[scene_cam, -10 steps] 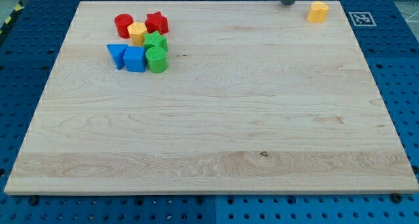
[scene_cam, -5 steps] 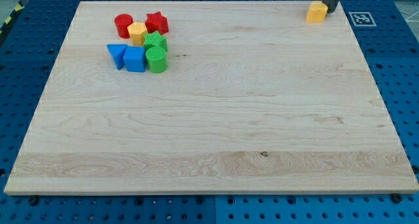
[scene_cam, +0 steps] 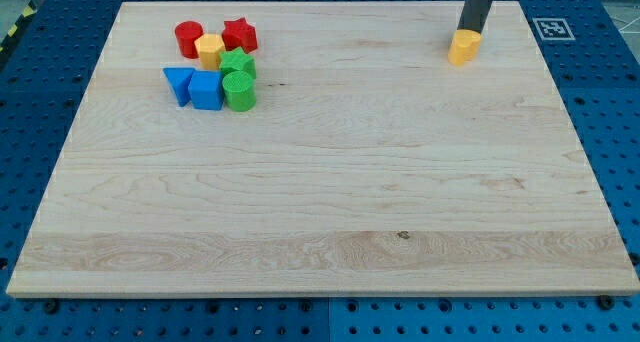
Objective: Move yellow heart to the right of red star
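Pale wooden board [scene_cam: 320, 182] on blue pegboard table [scene_cam: 620, 132]. Small yellow heart block [scene_cam: 463, 47] sits near the view's top right, my tip [scene_cam: 468, 32] touching its upper edge — rod only, nothing to open or close. Red star block [scene_cam: 239, 34] well apart at the view's top left, clustered with red cylinder [scene_cam: 188, 38], yellow hexagonal block [scene_cam: 210, 51], 2 green blocks [scene_cam: 238, 80], 2 blue blocks [scene_cam: 194, 86]

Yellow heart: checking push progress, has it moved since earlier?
Yes. The yellow heart slid toward the view's lower left, away from the board's top edge, my tip behind it.
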You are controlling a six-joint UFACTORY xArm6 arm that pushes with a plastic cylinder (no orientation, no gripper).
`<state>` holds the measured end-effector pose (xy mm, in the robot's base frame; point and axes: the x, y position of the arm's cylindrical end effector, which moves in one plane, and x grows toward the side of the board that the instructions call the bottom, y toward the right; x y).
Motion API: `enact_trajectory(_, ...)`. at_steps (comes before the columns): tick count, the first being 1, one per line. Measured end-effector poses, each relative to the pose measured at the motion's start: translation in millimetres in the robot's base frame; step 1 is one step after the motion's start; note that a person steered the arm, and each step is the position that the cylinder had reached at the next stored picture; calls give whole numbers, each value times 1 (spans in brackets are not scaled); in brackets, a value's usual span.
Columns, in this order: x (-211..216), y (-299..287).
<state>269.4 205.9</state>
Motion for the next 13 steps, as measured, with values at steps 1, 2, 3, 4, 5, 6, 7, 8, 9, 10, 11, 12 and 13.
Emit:
enact_trajectory(1,21,17)
enact_trajectory(2,38,18)
enact_trajectory(3,39,8)
enact_trajectory(4,39,-13)
enact_trajectory(5,39,-45)
enact_trajectory(6,36,-82)
enact_trajectory(7,19,-115)
enact_trajectory(8,-2,-145)
enact_trajectory(9,-4,-170)
enact_trajectory(10,-11,-176)
enact_trajectory(11,-17,-159)
enact_trajectory(12,8,-133)
enact_trajectory(13,20,-128)
